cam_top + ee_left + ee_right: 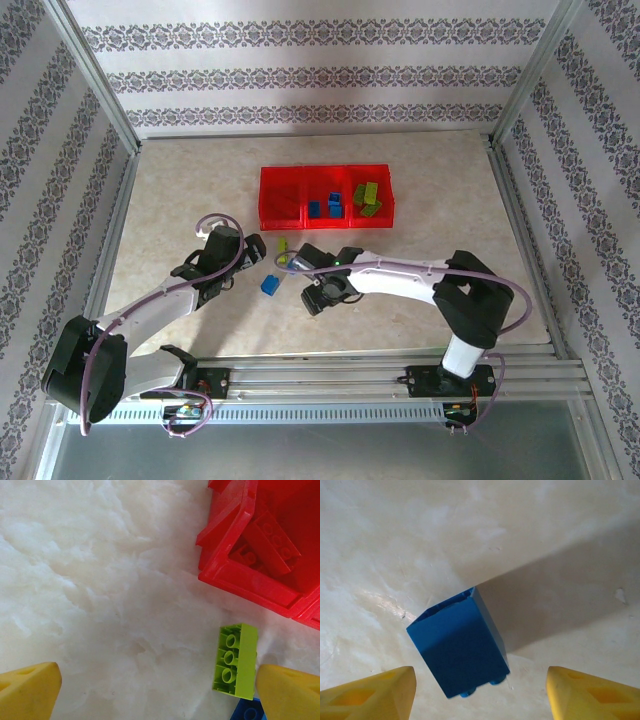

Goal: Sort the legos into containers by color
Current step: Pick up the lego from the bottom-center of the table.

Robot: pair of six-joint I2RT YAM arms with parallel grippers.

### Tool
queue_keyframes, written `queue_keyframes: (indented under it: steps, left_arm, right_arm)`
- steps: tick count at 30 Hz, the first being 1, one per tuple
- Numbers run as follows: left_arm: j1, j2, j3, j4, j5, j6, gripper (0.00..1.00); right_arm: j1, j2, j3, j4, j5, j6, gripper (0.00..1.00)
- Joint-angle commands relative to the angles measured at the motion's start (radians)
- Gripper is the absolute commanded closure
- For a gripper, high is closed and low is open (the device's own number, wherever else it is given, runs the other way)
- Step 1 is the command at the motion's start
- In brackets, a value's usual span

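The containers are three joined red bins [278, 197]; the middle one holds blue legos [334, 203] and the right one green legos [370, 195]. Red bricks [272, 540] lie in the left bin [250, 577]. On the table in front lie a green brick [282, 246] and two blue bricks [269, 285]. My left gripper [160, 695] is open over bare table, with the green brick [236, 661] lying underside-up just inside its right finger [290, 692]. My right gripper [480, 695] stands open, a finger on each side of one blue brick [457, 647] with gaps left.
Aluminium frame rails [110, 120] and patterned walls enclose the marble-look tabletop [450, 190]. A corner of a blue brick [248, 711] shows beside the left gripper's right finger. Both arms converge in front of the tray, close to one another.
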Motion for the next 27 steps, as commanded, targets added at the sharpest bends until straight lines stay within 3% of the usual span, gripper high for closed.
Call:
queue_keyframes:
  steps: [1, 18, 27]
  left_arm:
    - [0.017, -0.007, 0.017, 0.007, -0.018, 0.016, 0.01]
    - [0.019, -0.008, 0.012, 0.005, -0.017, 0.015, 0.00]
    - [0.024, -0.005, 0.008, 0.021, -0.013, 0.017, 0.00]
  right_arm:
    - [0.012, 0.034, 0.037, 0.000, -0.003, -0.029, 0.33]
    - [-0.017, 0.124, 0.104, -0.014, 0.007, 0.006, 0.63]
    - [-0.139, 0.044, 0.161, -0.013, 0.060, 0.010, 0.73]
